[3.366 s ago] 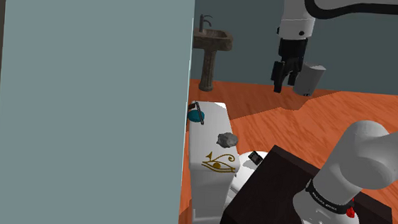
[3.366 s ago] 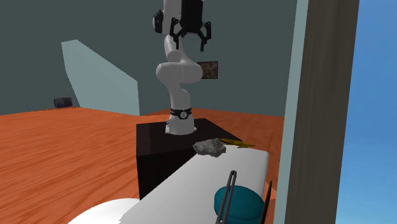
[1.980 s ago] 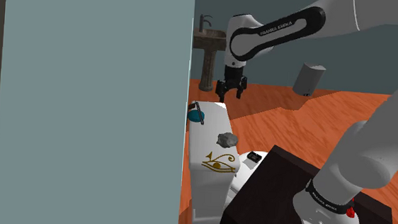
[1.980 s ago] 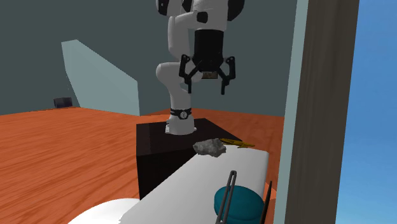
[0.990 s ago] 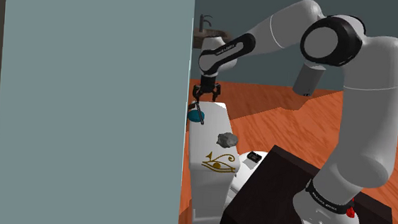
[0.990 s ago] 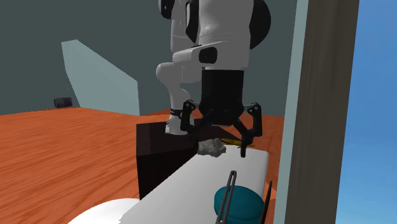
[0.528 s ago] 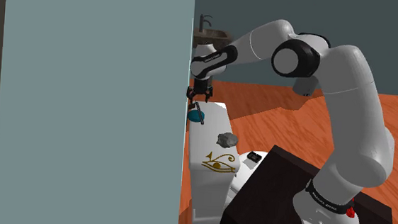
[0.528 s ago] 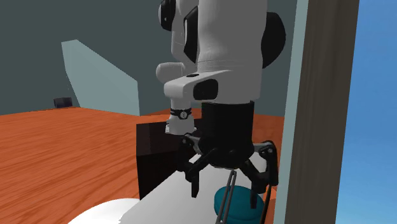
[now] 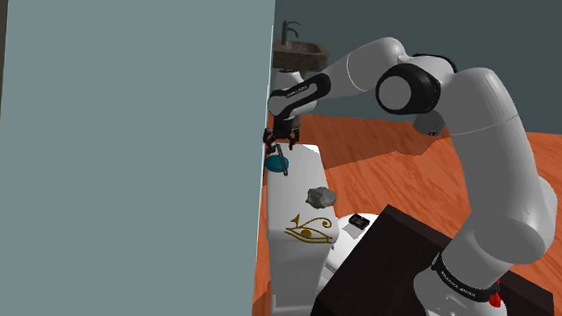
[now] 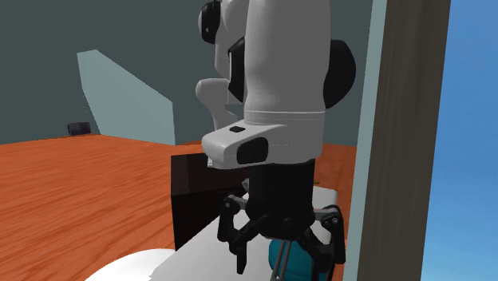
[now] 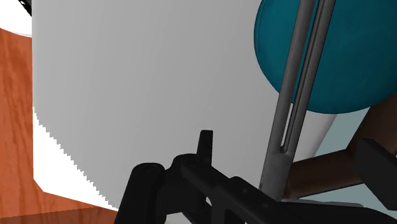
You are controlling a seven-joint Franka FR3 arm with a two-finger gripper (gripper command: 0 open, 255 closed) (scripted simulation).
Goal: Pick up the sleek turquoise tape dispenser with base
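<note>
The turquoise tape dispenser (image 9: 276, 164) lies at the far end of a white toilet tank top (image 9: 302, 183), close to the grey-blue wall. It is a round teal body (image 11: 324, 57) with a thin grey double bar (image 11: 298, 95) across it. My black gripper (image 9: 281, 142) hangs just above it, pointing down. In the second exterior view the gripper (image 10: 286, 243) is open, its fingers (image 10: 239, 254) spread to either side of the teal dispenser (image 10: 289, 262) without touching it. The hand hides most of the dispenser there.
On the same white top lie a grey rock (image 9: 319, 196) and a gold eye-shaped ornament (image 9: 310, 227). A tall grey-blue wall panel (image 9: 130, 143) stands right beside the dispenser. A pedestal sink (image 9: 297, 58) stands behind, and the dark stand (image 9: 381, 288) is at the lower right.
The arm swung from high over the floor down to the tank's far end. In the last half second the open gripper sank lower around the dispenser.
</note>
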